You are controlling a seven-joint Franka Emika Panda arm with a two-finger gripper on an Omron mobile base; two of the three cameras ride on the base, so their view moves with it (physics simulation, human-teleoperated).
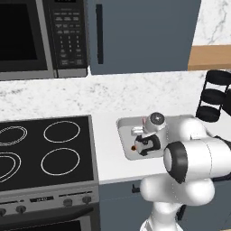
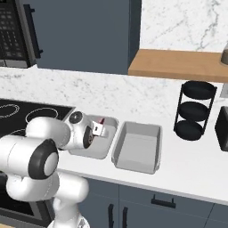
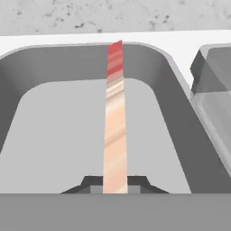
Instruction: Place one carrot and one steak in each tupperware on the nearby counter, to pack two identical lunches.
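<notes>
1. The jaws are pressed together on the near end of the steak (image 3: 115, 135), w/ the gripper (image 3: 114, 186) over the left tupperware (image 3: 27, 67). In the hand view the strip runs from betw. the dark tips toward the far wall of this tray, pale pink near us and red at the far tip.
2. We judge the steak as light and thin, so it needs little force. It stands out straight from the tips w/o sagging, so it seems quite stiff, at least in this render. The hold is at one end only, so we think it may swing or slip if the hand moves fast. A grip nearer the middle would be steadier.
3. In the left base view we see the gripper (image 1: 145, 143) low in the tray (image 1: 124, 122), and a small orange-red spot at the tray floor just left of it. We cannot tell if this is a carrot or the steak's tip.
4. In the right base view the red tip of the steak (image 2: 102, 120) shows beside the hand (image 2: 97, 130), above the left tray (image 2: 109, 119).
5. The right tupperware (image 2: 136, 165) sits just beside the left one on the white counter (image 2: 191, 178). It looks empty.
6. Farther right stands a black tiered rack (image 2: 191, 110), and the stove (image 1: 45, 149) is left of the trays.
</notes>
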